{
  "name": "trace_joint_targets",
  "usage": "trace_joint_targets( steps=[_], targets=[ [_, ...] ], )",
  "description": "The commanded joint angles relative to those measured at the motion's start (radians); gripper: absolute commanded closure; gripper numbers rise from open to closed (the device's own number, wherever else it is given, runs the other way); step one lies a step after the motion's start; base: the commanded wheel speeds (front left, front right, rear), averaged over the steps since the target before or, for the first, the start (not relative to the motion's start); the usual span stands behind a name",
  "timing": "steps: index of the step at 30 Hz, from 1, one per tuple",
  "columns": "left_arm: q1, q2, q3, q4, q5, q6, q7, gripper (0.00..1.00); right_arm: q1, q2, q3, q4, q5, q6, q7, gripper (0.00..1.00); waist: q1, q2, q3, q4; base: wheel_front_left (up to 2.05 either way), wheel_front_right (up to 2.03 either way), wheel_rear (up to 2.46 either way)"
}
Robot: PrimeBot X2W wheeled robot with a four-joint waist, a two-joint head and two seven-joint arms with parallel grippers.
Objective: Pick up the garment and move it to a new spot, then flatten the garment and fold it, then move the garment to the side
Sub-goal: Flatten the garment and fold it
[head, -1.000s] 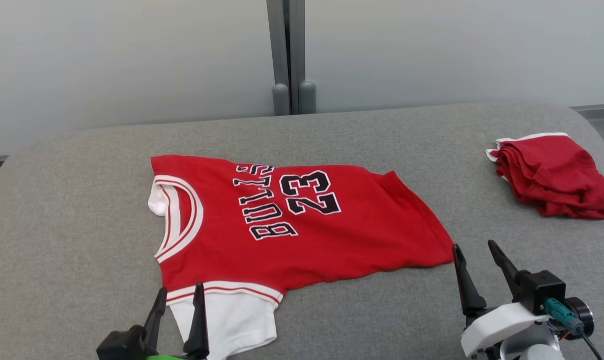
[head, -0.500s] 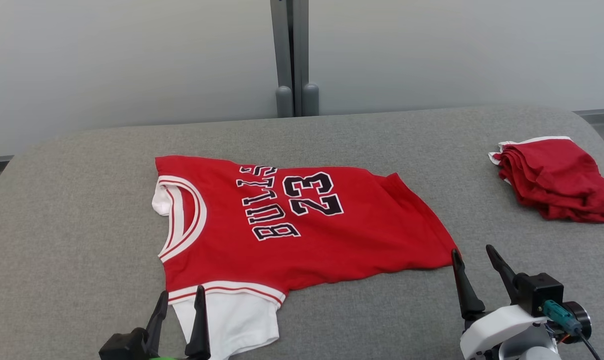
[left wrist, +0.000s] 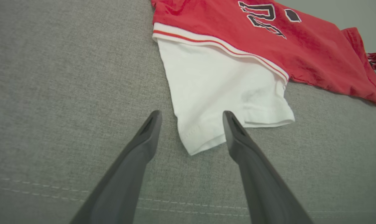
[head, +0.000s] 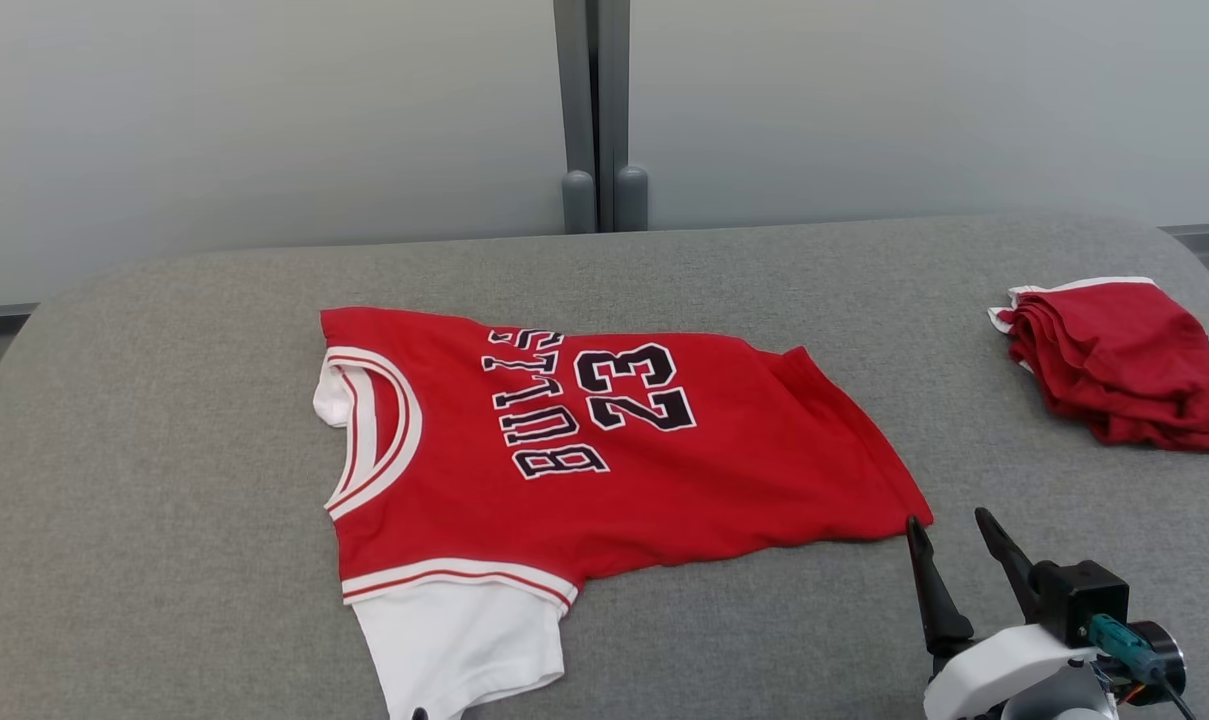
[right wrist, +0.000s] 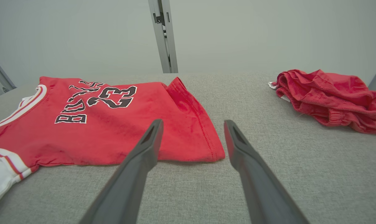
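Red cloth with white trim, the jersey (head: 604,450) lies spread in the middle of the head view on the grey pad (head: 164,420). Its neck is toward the left of the frame and its hem toward the right. It looks mostly flat, so the step in hand seems to be the fold.

In the left wrist view the left gripper (left wrist: 191,113) has its fingers wide apart and holds nothing. The end of the white sleeve (left wrist: 219,84) lies between the two tips.

The right gripper (head: 947,518) is at the lower right of the head view, also wide and empty. Its tips are just beside the hem corner (right wrist: 212,152), which shows between its fingers in the right wrist view.

To fold well, each gripper should probably go low to the pad and slide one finger under the edge, so that it takes both layers of cloth and not only the top one. Both arms should then lift together and carry the near edge to the far edge at the same pace; otherwise the jersey can twist or wrinkle. The sleeve is loose and may first need to be tucked inward.

A bundle of red shorts (head: 1114,360) rests at the right of the frame, well apart from the jersey.
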Motion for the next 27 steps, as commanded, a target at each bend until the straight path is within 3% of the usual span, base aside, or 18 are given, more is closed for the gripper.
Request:
trace_joint_targets(
  steps=[1, 16, 23, 24, 26, 27],
  targets=[
    [0.014, 0.003, 0.005, -0.011, -0.020, 0.009, 0.023, 0.00, 0.011, -0.003, -0.002, 0.003, 0.007, -0.002, -0.005, 0.00, 0.0000, 0.0000, 0.001, 0.002, 0.00, 0.00, 0.00],
    [-0.021, -0.007, -0.009, 0.004, -0.164, 0.077, 0.149, 0.00, -0.003, -0.003, 0.017, 0.015, -0.001, -0.002, -0.005, 0.00, 0.0000, 0.0000, 0.010, -0.049, 0.00, 0.00, 0.00],
    [-0.044, -0.009, -0.015, 0.011, -0.272, 0.063, 0.151, 0.01, -0.008, -0.003, 0.012, 0.014, -0.007, -0.002, -0.005, 0.00, 0.0000, 0.0000, 0.018, -0.062, 0.00, 0.00, 0.00],
    [-0.047, -0.009, -0.016, 0.010, -0.291, 0.063, 0.144, 0.13, -0.009, -0.003, 0.010, 0.014, -0.008, -0.002, -0.005, 0.00, 0.0000, 0.0000, 0.019, -0.062, 0.00, 0.00, 0.00],
    [-0.056, -0.009, -0.020, 0.011, -0.310, 0.066, 0.133, 0.55, -0.010, -0.003, 0.006, 0.015, -0.010, -0.002, -0.005, 0.00, 0.0000, 0.0000, 0.021, -0.061, 0.00, 0.00, 0.00],
    [-0.060, -0.009, -0.023, 0.012, -0.315, 0.067, 0.126, 0.65, -0.010, -0.003, 0.004, 0.015, -0.011, -0.002, -0.005, 0.00, 0.0000, 0.0000, 0.021, -0.059, 0.00, 0.00, 0.00]
  ],
)
